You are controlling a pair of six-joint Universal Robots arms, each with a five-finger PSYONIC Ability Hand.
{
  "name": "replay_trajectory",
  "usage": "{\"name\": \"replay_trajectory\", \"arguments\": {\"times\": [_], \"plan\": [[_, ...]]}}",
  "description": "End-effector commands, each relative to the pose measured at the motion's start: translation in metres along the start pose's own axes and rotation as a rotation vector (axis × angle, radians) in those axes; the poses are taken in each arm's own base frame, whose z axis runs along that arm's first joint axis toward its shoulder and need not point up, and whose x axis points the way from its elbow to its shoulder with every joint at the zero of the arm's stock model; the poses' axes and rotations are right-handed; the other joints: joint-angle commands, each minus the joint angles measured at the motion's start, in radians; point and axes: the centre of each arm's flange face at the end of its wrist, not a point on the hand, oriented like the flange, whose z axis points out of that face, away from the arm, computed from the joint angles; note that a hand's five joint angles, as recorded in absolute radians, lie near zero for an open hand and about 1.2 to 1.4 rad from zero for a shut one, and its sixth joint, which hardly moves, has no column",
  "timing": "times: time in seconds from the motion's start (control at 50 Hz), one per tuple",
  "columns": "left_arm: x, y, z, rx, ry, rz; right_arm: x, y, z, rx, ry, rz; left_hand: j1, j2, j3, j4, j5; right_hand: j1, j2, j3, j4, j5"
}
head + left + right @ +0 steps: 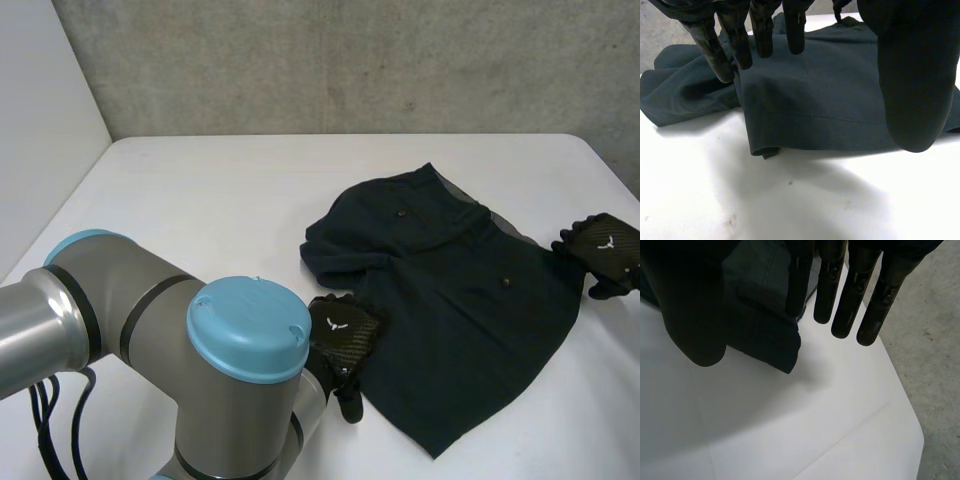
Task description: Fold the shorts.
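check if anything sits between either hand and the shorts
Nothing visible does. The left hand is open at the near edge of the shorts, and the right hand is open over their corner on the other side.

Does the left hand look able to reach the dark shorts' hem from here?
Probably yes. The left hand is at the edge of the dark navy fabric shorts, its straight fingers over the cloth, with nothing between them and the hem.

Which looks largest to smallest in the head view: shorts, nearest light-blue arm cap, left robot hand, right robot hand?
1. shorts
2. nearest light-blue arm cap, helped by nearness to the camera
3. left robot hand and right robot hand: too alike to rank
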Motion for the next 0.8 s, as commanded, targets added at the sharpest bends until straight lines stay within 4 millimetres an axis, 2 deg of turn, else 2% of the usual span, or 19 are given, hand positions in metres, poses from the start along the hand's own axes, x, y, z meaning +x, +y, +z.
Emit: {"name": "replay_trajectory", "arguments": {"times": [0.02, 0.12, 0.18, 0.24, 0.26, 0.34, 0.36, 0.42, 0.48, 0.56, 0.74, 0.8], "plan": [[0.0, 0.001, 0.0, -0.004, -0.001, 0.0, -0.002, 0.008, 0.006, -0.002, 0.0, -0.003, -0.026, -0.017, -0.021, -0.02, -0.014, 0.189, 0.107, 0.099, 0.102, 0.126], [0.0, 0.001, 0.0, -0.004, -0.001, 0.0, -0.002, 0.01, 0.009, -0.001, -0.001, -0.002, -0.026, -0.017, -0.021, -0.02, -0.014, 0.221, 0.139, 0.132, 0.135, 0.158], [0.0, 0.001, 0.0, -0.006, -0.001, 0.0, -0.005, 0.01, 0.012, 0.006, -0.008, -0.004, -0.026, -0.017, -0.021, -0.02, -0.014, 0.412, 0.329, 0.322, 0.325, 0.349], [0.0, 0.001, 0.0, -0.004, -0.001, 0.0, -0.008, 0.004, 0.016, 0.024, -0.018, -0.008, -0.026, -0.017, -0.021, -0.02, -0.014, 0.834, 0.751, 0.744, 0.747, 0.771], [0.0, 0.001, 0.0, -0.006, -0.001, 0.0, -0.01, 0.001, 0.017, 0.03, -0.024, -0.009, -0.026, -0.017, -0.021, -0.02, -0.014, 0.895, 0.812, 0.805, 0.808, 0.832], [-0.001, 0.001, 0.0, -0.006, -0.003, 0.0, -0.013, -0.017, 0.02, 0.06, -0.037, 0.003, -0.026, -0.017, -0.021, -0.02, -0.014, 0.896, 0.813, 0.806, 0.809, 0.833], [-0.001, 0.001, 0.0, -0.006, -0.003, 0.0, -0.009, -0.028, 0.019, 0.078, -0.033, 0.009, -0.026, -0.017, -0.021, -0.02, -0.014, 0.896, 0.813, 0.806, 0.809, 0.833], [-0.001, 0.001, 0.0, -0.006, -0.004, 0.0, -0.002, -0.045, 0.015, 0.101, -0.022, 0.036, -0.026, -0.017, -0.021, -0.02, -0.014, 0.896, 0.813, 0.806, 0.809, 0.833], [-0.002, 0.001, 0.0, -0.004, -0.007, -0.002, 0.0, -0.053, 0.013, 0.111, -0.022, 0.061, -0.026, -0.017, -0.021, -0.02, -0.014, 0.896, 0.813, 0.806, 0.809, 0.833], [-0.002, 0.001, 0.0, -0.004, -0.01, -0.002, -0.004, -0.066, 0.012, 0.113, -0.033, 0.081, -0.026, -0.017, -0.021, -0.02, -0.014, 0.896, 0.813, 0.806, 0.809, 0.833], [0.001, 0.007, -0.004, -0.027, -0.005, -0.008, -0.018, -0.131, -0.008, 0.032, -0.097, 0.247, -0.026, -0.017, -0.021, -0.02, -0.014, 0.896, 0.813, 0.806, 0.809, 0.833], [0.007, 0.007, -0.006, -0.021, 0.012, -0.006, -0.019, -0.141, -0.01, 0.003, -0.066, 0.273, -0.029, -0.02, -0.024, -0.023, -0.017, 0.896, 0.813, 0.806, 0.809, 0.833]]}}
